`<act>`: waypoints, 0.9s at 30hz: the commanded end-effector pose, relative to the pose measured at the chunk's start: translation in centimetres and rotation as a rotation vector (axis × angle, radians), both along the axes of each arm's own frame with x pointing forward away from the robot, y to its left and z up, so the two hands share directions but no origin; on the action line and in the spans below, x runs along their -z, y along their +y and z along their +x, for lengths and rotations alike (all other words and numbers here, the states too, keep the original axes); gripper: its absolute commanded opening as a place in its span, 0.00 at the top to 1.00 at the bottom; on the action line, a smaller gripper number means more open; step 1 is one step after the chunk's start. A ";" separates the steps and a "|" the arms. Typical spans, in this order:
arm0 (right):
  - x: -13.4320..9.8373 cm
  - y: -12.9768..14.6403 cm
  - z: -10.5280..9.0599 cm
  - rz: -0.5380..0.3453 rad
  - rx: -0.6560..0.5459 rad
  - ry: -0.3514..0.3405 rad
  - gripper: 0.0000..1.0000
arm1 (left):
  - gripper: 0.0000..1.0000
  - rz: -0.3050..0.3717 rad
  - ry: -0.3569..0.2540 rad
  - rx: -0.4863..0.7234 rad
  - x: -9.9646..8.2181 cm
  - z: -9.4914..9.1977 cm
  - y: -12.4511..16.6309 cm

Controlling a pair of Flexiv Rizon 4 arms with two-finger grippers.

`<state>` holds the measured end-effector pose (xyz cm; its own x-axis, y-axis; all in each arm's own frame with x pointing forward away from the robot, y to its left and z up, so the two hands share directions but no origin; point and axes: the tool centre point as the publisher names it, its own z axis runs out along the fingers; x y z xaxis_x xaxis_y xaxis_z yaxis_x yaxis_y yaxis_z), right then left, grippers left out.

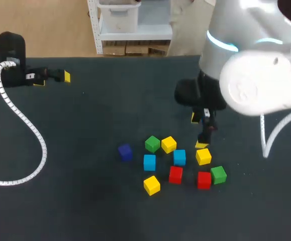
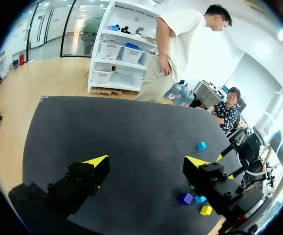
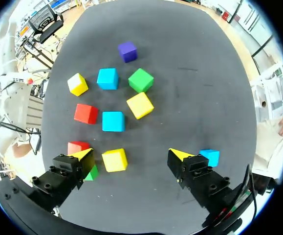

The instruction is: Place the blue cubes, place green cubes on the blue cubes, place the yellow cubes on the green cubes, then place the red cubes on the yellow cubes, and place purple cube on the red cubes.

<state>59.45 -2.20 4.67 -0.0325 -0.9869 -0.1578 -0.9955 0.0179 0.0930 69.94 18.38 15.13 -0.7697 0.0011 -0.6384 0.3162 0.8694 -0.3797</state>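
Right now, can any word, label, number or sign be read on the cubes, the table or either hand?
None can be read. The cubes have plain faces and the table is unmarked. The right hand shows no print. A pale patch by the left hand is too small to read.

The table (image 1: 85, 120) is bare from its far edge through the middle to the near left corner. Only a white cable (image 1: 29, 135) loops along the left edge. The cubes (image 1: 175, 165) crowd right of the middle with narrow gaps between them. The purple cube (image 1: 125, 151) stands apart, free on three sides. The right gripper (image 3: 131, 155) hangs over the cluster's far right, fingers spread. A yellow cube (image 3: 114, 159) lies between them and a lone blue cube (image 3: 209, 156) just outside one finger.
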 end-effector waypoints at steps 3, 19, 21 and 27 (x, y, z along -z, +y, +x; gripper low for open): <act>0.9 0.6 -2.0 -0.004 -0.013 -0.080 0.10 | 0.00 -0.005 -0.004 0.003 0.1 0.0 0.1; 2.9 2.3 -3.8 0.069 -0.074 -0.045 0.15 | 0.00 -0.005 -0.004 0.003 0.1 0.0 0.1; 3.3 2.5 -4.0 0.069 -0.076 -0.045 0.16 | 0.00 -0.005 -0.004 0.003 0.1 0.0 0.1; 3.8 2.8 -4.6 0.065 -0.084 -0.042 0.19 | 0.00 -0.005 -0.004 0.003 0.1 0.0 0.1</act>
<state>54.88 0.41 1.10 0.0579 -0.9735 -0.2214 -0.9961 -0.0711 0.0521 69.94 18.38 15.13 -0.7697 0.0011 -0.6384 0.3162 0.8694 -0.3797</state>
